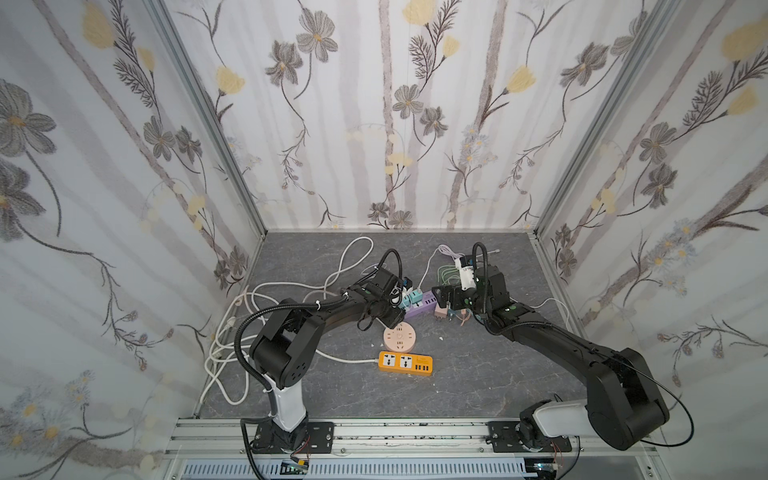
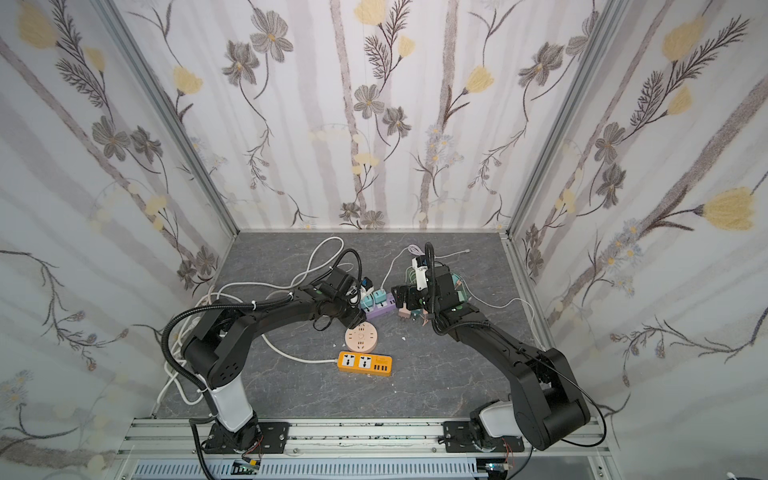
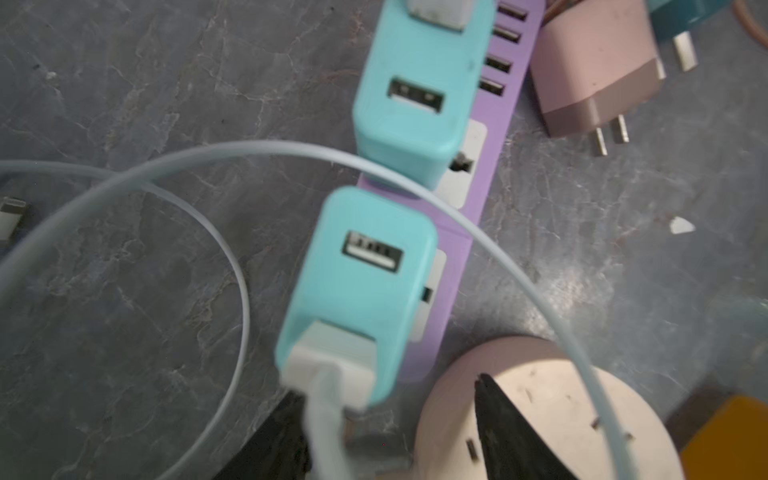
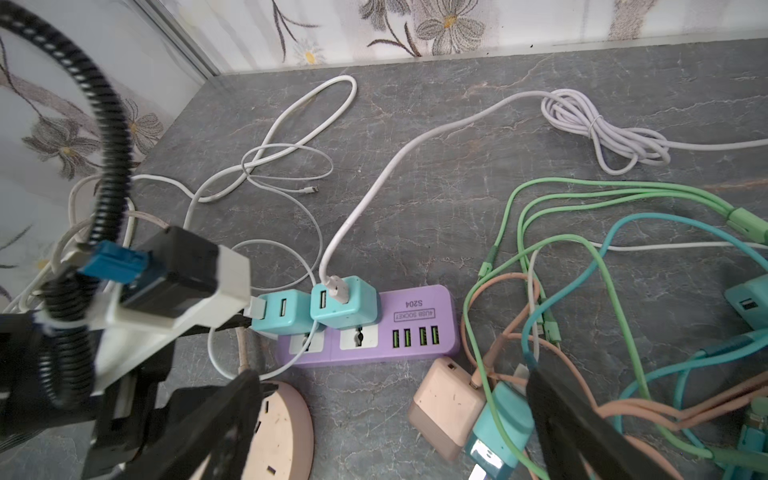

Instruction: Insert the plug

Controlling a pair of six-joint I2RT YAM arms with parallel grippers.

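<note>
A purple power strip (image 1: 422, 306) (image 3: 494, 166) (image 4: 415, 345) lies mid-table with two teal USB adapters plugged into it. In the left wrist view a white USB plug (image 3: 332, 365) sits in one port of the nearer teal adapter (image 3: 361, 291), its white cable trailing back between the fingers. My left gripper (image 3: 388, 386) (image 1: 397, 316) straddles that plug with jaws apart, one finger close beside the cable. The other teal adapter (image 4: 345, 303) carries its own white plug (image 4: 336, 291). My right gripper (image 4: 392, 386) (image 1: 441, 298) hangs open and holds nothing, to the right of the strip.
A loose pink adapter (image 4: 444, 403) and a loose teal adapter (image 4: 498, 428) lie under my right gripper amid green, teal and orange cables (image 4: 582, 257). A round pink socket (image 1: 400, 338) and an orange power strip (image 1: 405, 364) sit nearer the front. White cables (image 1: 232, 332) pile up at the left.
</note>
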